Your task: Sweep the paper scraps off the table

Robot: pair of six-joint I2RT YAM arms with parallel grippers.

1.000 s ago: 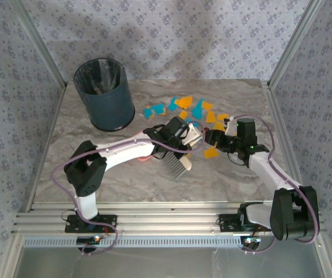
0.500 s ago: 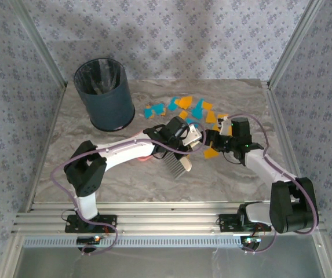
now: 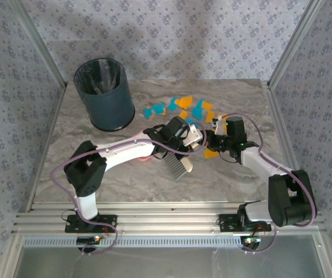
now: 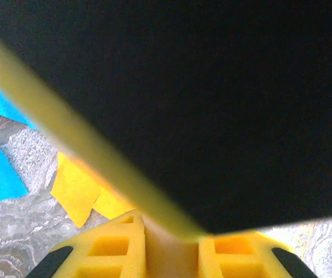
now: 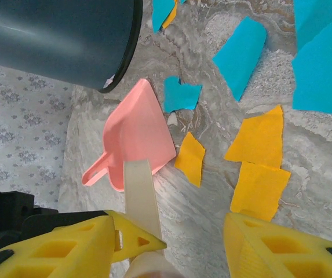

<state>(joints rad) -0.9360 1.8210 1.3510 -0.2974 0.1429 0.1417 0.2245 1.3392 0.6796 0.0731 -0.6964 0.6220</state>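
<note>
On the tabletop (image 3: 212,180), the left claw (image 3: 182,132) clamps a brush (image 3: 178,165); the right claw (image 5: 194,231) stands parted, empty. Paper scraps (image 3: 183,103) lie just beyond, mid-table. They are probably light, flat and skiddy, so push them with the bristles, never pinch.

This is looking like a robot lab cell: aluminium framing (image 3: 166,219) is edging the marble-patterned worktop (image 3: 223,180), and wallpapered panels (image 3: 171,40) are closing it in.
</note>
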